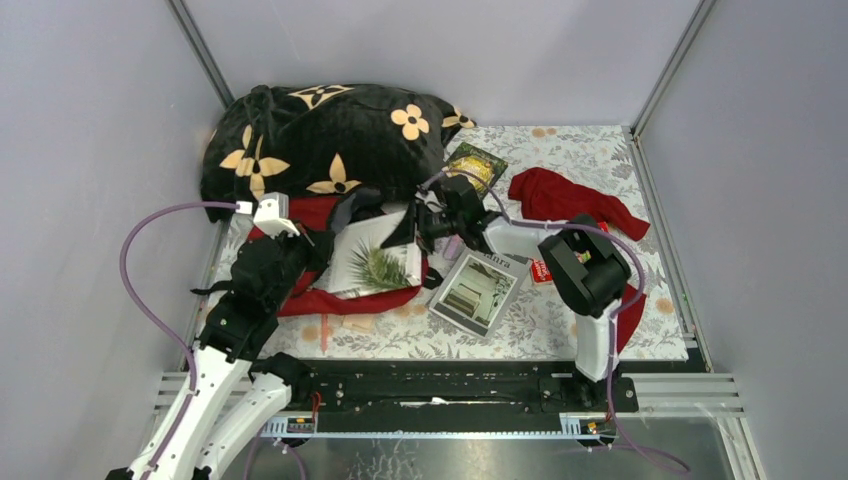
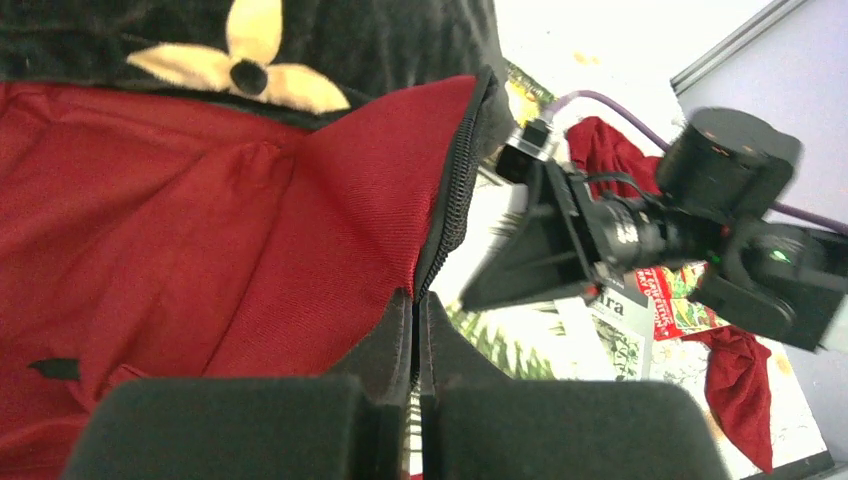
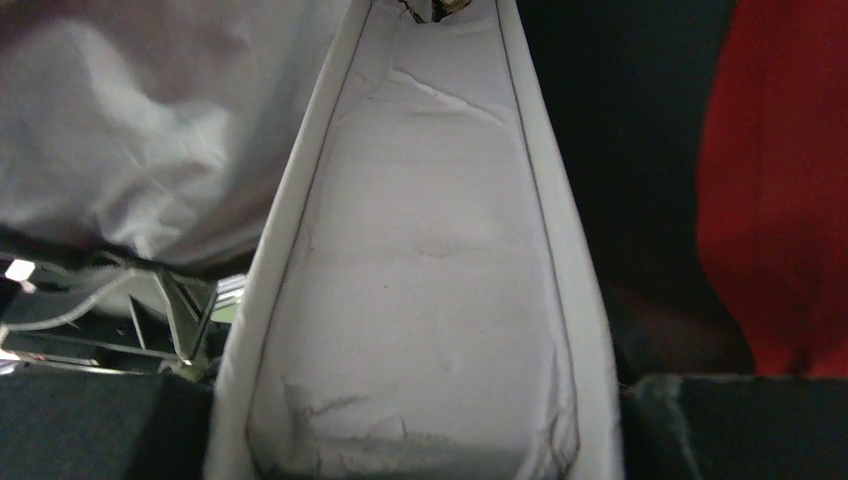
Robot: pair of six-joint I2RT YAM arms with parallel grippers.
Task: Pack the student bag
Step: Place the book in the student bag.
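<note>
The student bag (image 1: 335, 300), a large dark-red fabric backpack w/ a black zip, is lying at the left-centre of the floral-print tablecloth (image 1: 590, 150). Its top end is tucked under a black plush blanket w/ orange flowers (image 1: 320, 140), so its full outline isn't showing. From above, only red strips are peeking out around a white hardback book w/ a palm-leaf picture (image 1: 375, 262), which is covering the bag's middle. Whether that book is sitting inside the opening or only on top, can't tell.

The left gripper (image 2: 416, 335) is pinching the bag's zip edge. Its pads are pressed together, w/ the fabric rim caught between them. The wrist view is cropping the finger bases.

The right gripper (image 3: 415, 400) is clamping the white book's edge. The pale cover is filling the whole gap between the fingers (image 3: 110, 430), and the rest of that view is mostly blurred red, dark and shiny pale-grey cloth.

Approx. right of the bag, a grey-and-white book (image 1: 478, 290) is lying flat, w/ its title partly hidden by the right arm. A red book (image 1: 541, 271) is half hidden behind the same arm. A limp red garment (image 1: 565, 200) and a green book (image 1: 478, 165) are lying farther back. The green book's print is too small to read.
</note>
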